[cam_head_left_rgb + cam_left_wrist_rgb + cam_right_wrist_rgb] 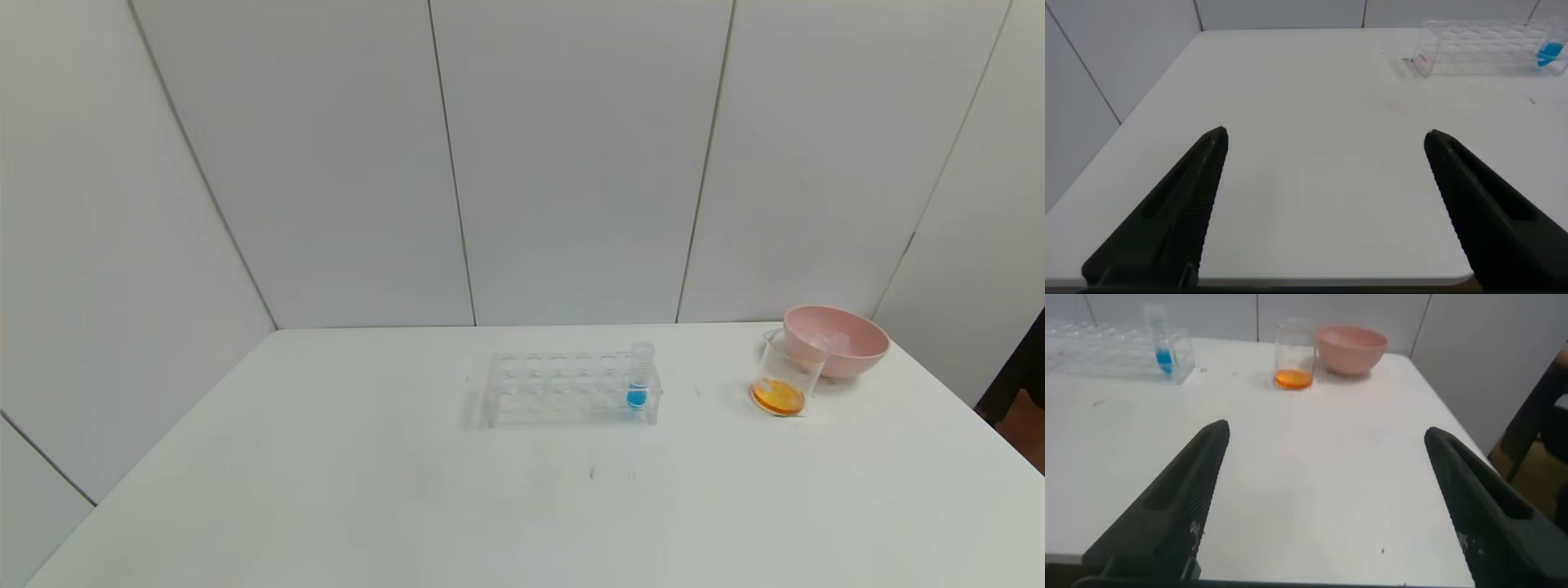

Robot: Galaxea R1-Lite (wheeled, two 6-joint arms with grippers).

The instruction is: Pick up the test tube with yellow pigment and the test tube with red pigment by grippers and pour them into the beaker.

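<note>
Both grippers are raised over the near table edge, outside the head view. My right gripper (1327,429) has its fingers spread wide, nothing between them. My left gripper (1327,133) is the same, spread and empty.

From the right gripper the beaker (1294,355) is roughly 12 o'clock, well apart across bare table (1315,482). It stands upright, long axis vertical, with a shallow orange layer at the bottom. The pink bowl (1360,355) is just beside it, at about 1 o'clock of the beaker in the head view. The rack (563,384) is at 9 o'clock of the beaker, and one blue tube (638,380) stands upright in its end nearest the beaker.

I see no yellow tube or red tube in the rack. Something clear lies in the bowl, but I cannot tell what it is.

My right arm is nearer the beaker and bowl. My left is nearer the rack's far end.

Judging from the orange mix, both pours look done. Any further reach would run straight ahead from the right gripper, at 12 o'clock.
</note>
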